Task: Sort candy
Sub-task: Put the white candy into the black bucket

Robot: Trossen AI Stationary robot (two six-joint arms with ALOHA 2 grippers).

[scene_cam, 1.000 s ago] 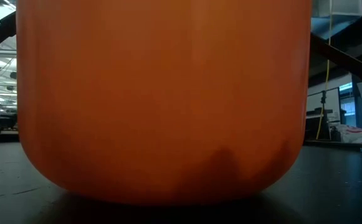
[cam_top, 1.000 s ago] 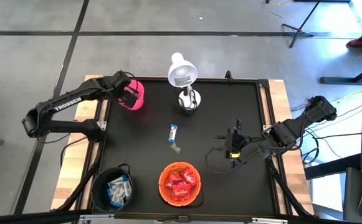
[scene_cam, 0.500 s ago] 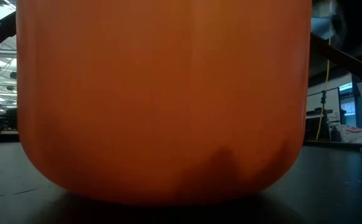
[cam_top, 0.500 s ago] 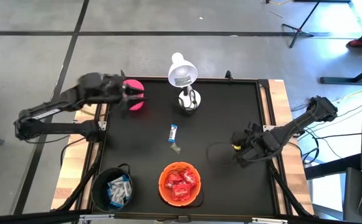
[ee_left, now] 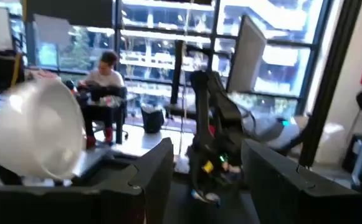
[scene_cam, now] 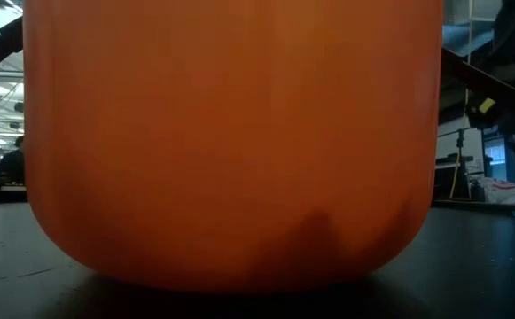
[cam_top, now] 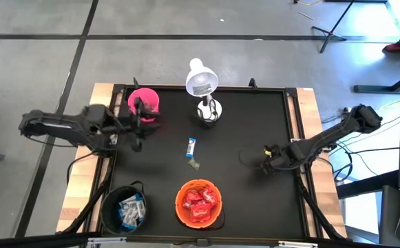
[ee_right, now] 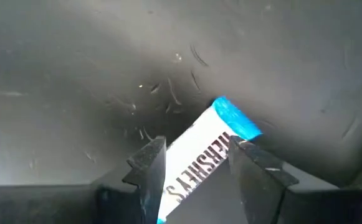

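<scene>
Right hand is open and empty above the table's right side. Left hand is open, empty, by the pink cup. Red sweets fill the orange bowl, blue ones the black bowl; two candies remain mid-table. Black mat, lamp; a seated person shows by windows.

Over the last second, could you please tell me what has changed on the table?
The left gripper shifted slightly beside the pink cup, fingers open and empty. The right gripper, fingers open and empty, swung slightly toward the right side. Unchanged: the pink cup, lamp, two loose candies, orange bowl and black bowl.
</scene>
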